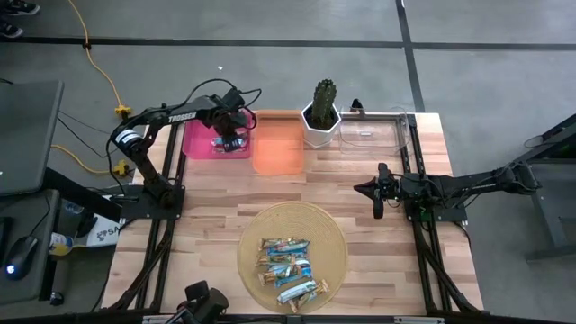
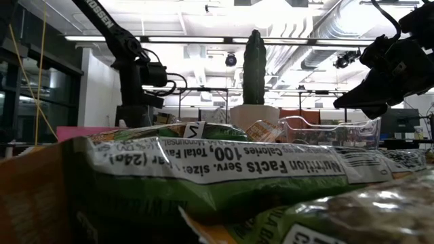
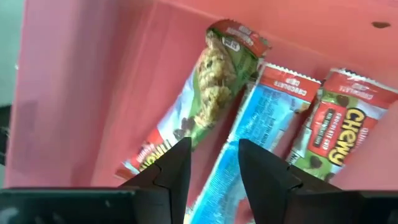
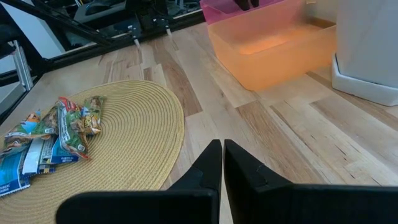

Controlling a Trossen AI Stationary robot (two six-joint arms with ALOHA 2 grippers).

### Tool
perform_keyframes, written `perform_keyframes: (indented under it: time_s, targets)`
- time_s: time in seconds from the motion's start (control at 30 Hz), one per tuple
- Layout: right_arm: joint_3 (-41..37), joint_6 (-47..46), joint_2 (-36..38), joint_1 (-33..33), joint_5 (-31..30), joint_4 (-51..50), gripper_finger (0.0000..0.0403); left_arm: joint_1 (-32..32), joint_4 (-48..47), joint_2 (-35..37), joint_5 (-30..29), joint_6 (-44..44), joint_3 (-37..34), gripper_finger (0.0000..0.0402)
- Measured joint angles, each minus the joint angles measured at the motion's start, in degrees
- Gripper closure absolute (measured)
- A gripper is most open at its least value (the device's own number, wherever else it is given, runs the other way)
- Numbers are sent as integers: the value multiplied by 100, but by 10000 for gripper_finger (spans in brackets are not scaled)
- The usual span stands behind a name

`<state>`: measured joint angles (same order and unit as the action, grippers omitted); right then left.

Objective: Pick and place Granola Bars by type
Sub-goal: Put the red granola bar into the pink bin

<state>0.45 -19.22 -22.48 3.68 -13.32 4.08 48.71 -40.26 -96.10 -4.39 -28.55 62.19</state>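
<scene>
While the right fingers (image 4: 217, 163) rest clenched, the left fingers (image 3: 211, 163) hang released over a bar (image 3: 245, 134) lying lengthwise between them.

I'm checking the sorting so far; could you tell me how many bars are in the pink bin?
3 visible, side by side in the pink bin: green-wrapped bar, blue bar, another green bar. More could be hidden outside the view.

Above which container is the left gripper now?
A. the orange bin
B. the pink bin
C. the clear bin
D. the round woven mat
B: in the high view the left gripper is over the pink bin, and the left wrist view shows pink walls with three granola bars lying inside, beyond the parted fingers; the orange bin stands beside it.
</scene>
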Motion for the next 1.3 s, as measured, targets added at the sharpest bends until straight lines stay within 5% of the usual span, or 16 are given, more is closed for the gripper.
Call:
perform_keyframes:
  time_s: [0.4,1.03,1.3]
  targets:
    - [2,9,0,0,2,0,403,0,-416,723,289,553,0,269]
    - [1,5,0,2,1,1,402,-17,-658,2699,3208,2026,0,269]
    - [1,0,0,1,2,0,402,-680,-616,3453,3660,2609,0,269]
